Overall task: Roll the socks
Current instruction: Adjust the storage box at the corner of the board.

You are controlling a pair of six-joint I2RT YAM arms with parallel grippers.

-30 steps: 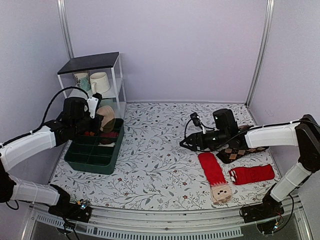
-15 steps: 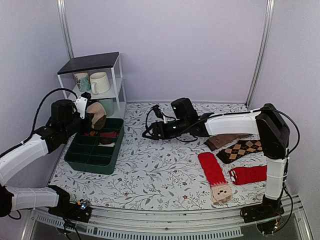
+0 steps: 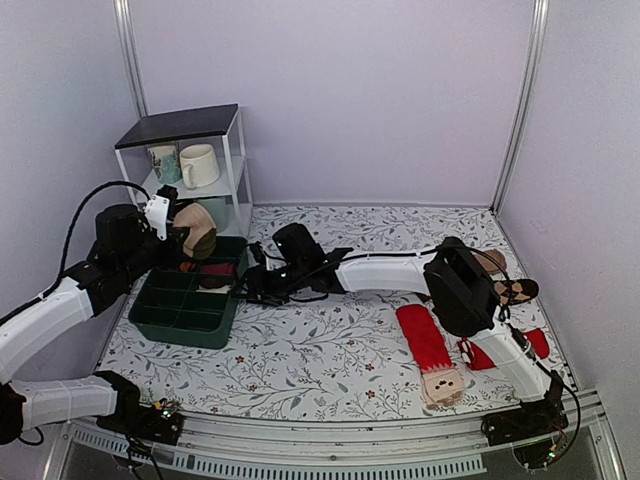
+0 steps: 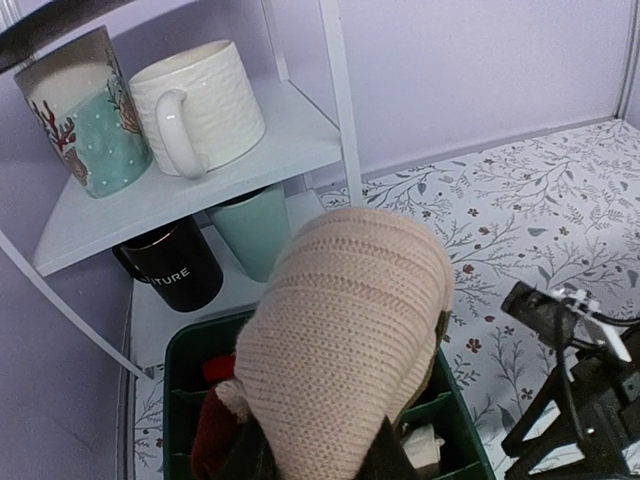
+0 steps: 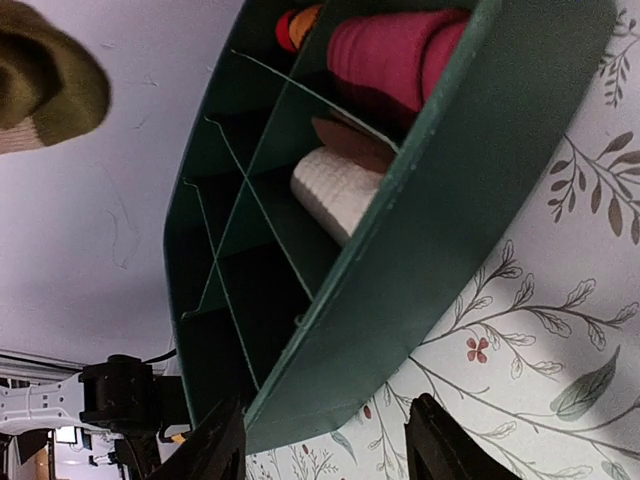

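Top external view, far left: left gripper (image 3: 176, 234) clamped on the socks (image 3: 196, 229), already a tight tan-beige knitted roll, held in the air above the back cells of the green tray (image 3: 185, 328) and clear of its rim. Left wrist view: same roll filling the middle of the frame, grip point hidden beneath it. Behind: white shelf (image 3: 238, 150) carrying a patterned mug (image 3: 163, 158) and a white mug (image 3: 200, 165). Against a second ago: hardly shifted, roll only a touch higher and further left. Inside the tray, along its right side: red roll (image 5: 390, 50) and white roll (image 5: 335, 190); cells nearer the front apparently free. Main change, centre: right gripper (image 3: 248, 287) swung from right of the table's middle, about a third of the way across the table (image 3: 330, 350), to just beside the tray's right wall. Right wrist view: jaws apart, nothing between them, tray corner straight ahead. Further right: red sock (image 3: 425, 340) lying flat, untouched, its partner mostly hidden behind the right arm. Reading: rolling itself looks finished for this pair, only stowing left. Arrival of the second arm at the tray taken as preparation to steady it, or to help seat the roll in a free cell. Risk to watch: roll springing loose on release
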